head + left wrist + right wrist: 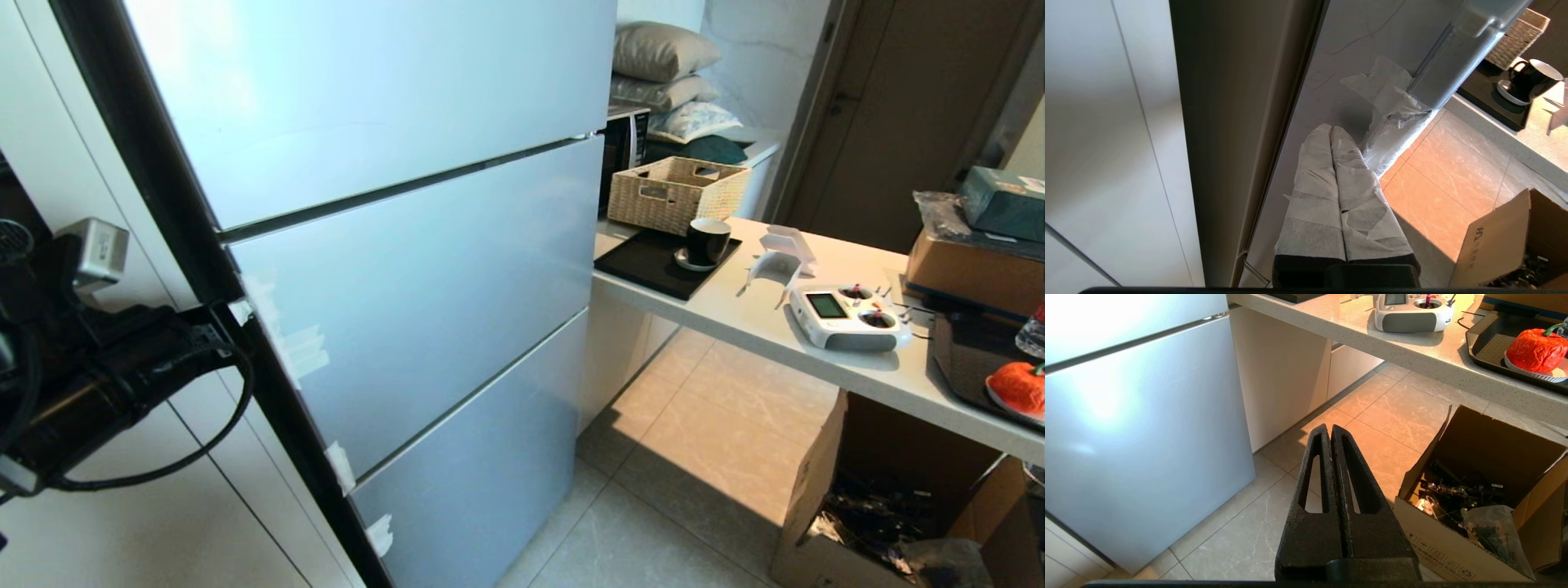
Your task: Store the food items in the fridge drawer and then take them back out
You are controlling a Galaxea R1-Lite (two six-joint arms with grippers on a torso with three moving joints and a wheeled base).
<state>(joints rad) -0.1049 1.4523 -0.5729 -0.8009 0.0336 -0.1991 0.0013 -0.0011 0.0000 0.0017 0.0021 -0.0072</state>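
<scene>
With every fridge [424,269] door closed, the left tool [1331,130], tape-wrapped fingers pressed together and empty, points at the fridge's taped side edge at nine o'clock in the head view. Over at four o'clock, an orange-red food item [1537,350] sits on a dark tray [1484,343] on the desk [1412,347], while the right tool [1331,428] hangs closed and empty above the floor [1396,412].

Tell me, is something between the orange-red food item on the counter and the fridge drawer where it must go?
Yes. The fridge fronts are all shut, so the drawer is hidden behind them. The orange-red food item sits on a dark tray on the counter.
</scene>
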